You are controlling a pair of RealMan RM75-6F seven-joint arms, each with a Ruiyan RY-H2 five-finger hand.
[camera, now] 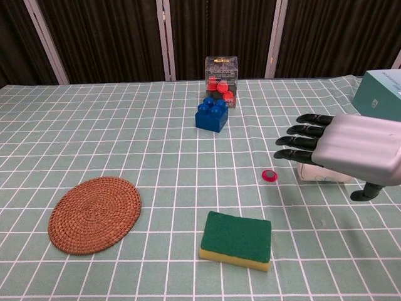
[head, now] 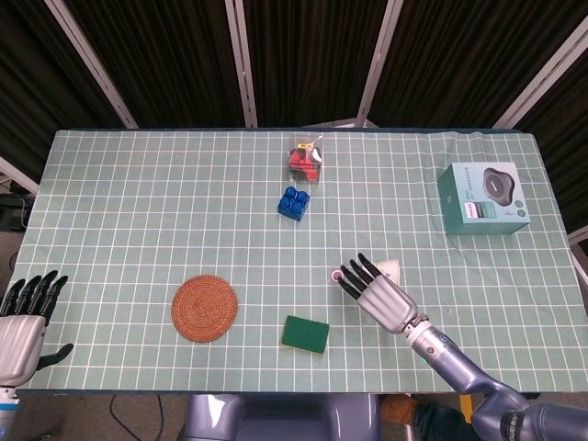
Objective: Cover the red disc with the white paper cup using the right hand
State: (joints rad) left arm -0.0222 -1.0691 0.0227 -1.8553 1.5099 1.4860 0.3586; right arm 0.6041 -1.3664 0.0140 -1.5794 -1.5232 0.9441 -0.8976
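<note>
Red disc lies flat on the green checked tablecloth, uncovered. White paper cup lies on its side on the cloth just right of the disc, apart from it, mostly hidden under the right hand. Right hand hovers above the cup, fingers straight and spread, holding nothing. Left hand far left of the disc at the table's near corner, fingers extended, empty. Green sponge near the disc on the camera side; woven coaster well left.
</note>
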